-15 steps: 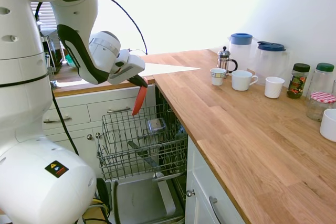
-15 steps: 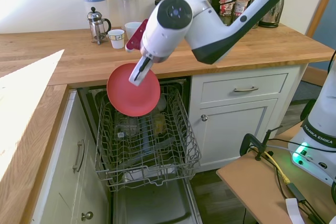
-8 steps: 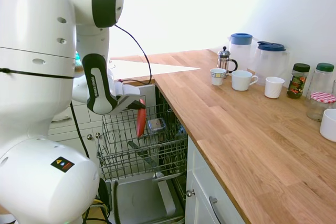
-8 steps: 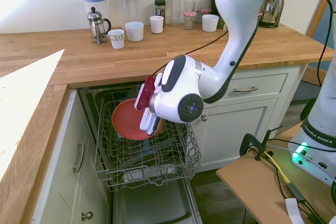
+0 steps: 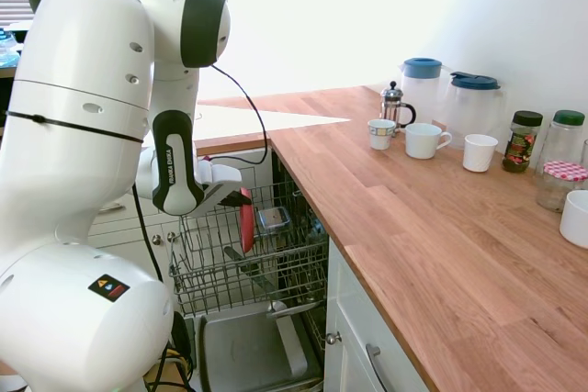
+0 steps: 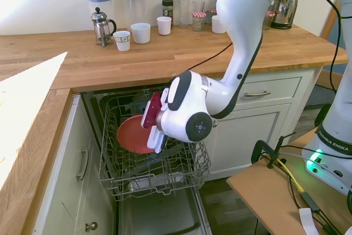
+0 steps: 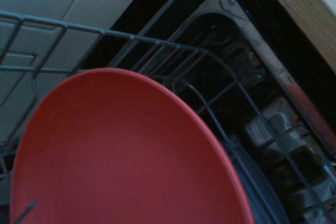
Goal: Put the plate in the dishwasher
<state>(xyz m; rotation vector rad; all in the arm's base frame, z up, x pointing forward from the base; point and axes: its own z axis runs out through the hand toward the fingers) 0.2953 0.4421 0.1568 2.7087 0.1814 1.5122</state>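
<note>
The coral-red plate [image 6: 133,134] stands on edge inside the grey wire rack [image 6: 187,163] of the open dishwasher [image 5: 246,346]. In the first exterior view the plate [image 5: 246,223] shows edge-on as a thin red strip between the rack's wires. My gripper [image 6: 156,139] is shut on the plate's right rim, at the rack's top edge, with the white wrist just above the rack's top wires. The wrist view is filled by the plate [image 7: 121,156], with rack wires [image 7: 157,51] behind it. Whether the plate's lower edge rests on the rack is hidden.
A small cutlery basket [image 5: 273,219] sits in the rack behind the plate. On the wooden counter [image 5: 413,218] stand white mugs [image 5: 426,140], two blue-lidded jugs [image 5: 422,80], a French press [image 6: 101,26] and jars [image 5: 525,140]. The lowered inner door lies below the rack.
The gripper has carried the plate down from above the rack's top edge into the rack. Over the last half second it sank only a little further.
</note>
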